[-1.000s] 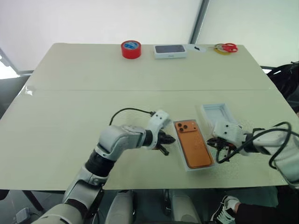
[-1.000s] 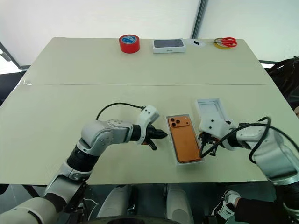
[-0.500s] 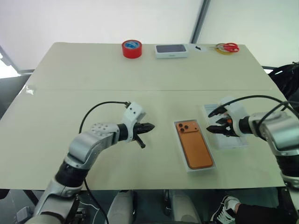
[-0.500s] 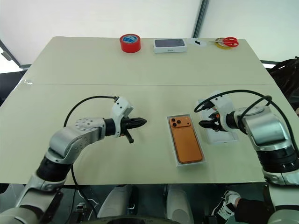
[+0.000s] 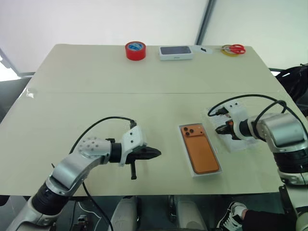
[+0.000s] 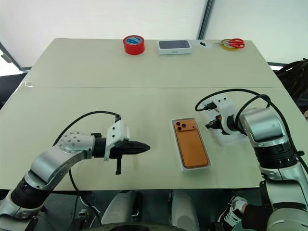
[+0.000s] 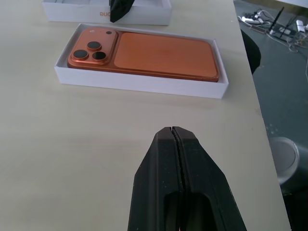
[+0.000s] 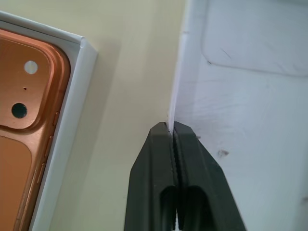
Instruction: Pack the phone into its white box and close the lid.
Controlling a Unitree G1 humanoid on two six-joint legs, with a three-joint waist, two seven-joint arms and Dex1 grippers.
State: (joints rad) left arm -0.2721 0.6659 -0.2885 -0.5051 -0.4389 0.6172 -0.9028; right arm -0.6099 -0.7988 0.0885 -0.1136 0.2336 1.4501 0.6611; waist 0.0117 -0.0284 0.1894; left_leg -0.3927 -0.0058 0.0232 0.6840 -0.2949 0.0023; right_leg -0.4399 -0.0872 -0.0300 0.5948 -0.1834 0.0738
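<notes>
- The table [image 5: 72, 110] is a broad, matte, pale cream slab with a thin seam running across its width; its left half is bare, with wide free room around the left arm.
- The left gripper [image 5: 155, 153] hovers above the near part of the table, pointing toward the right; its two black, wedge-shaped fingers are pressed tip to tip with nothing between them, as the left wrist view shows [image 7: 174, 137]. A strip of open tabletop separates it from the box.
- The white box [image 5: 189, 159] is a shallow cardboard tray with thin, crisp walls, lying right of centre and near the front edge.
- The phone [image 5: 200, 149] lies flat inside that tray, back upward: smooth, satiny orange, rounded corners, three dark lenses on a raised cluster at its far corner. It fills the tray almost wall to wall.
- The lid [image 5: 240, 142] lies just beside the tray on its right, plain white inside facing up, a narrow gap of table between them.
- The right gripper [image 5: 222, 130] reaches the lid's wall nearest the tray; its black ribbed fingers [image 8: 190, 144] are pinched onto that thin white edge.
- Along the far edge stand a red tape roll [image 5: 135, 50], a white box with a dark phone picture [image 5: 176, 52] and red-handled scissors [image 5: 233, 48], all well apart from the working area.
</notes>
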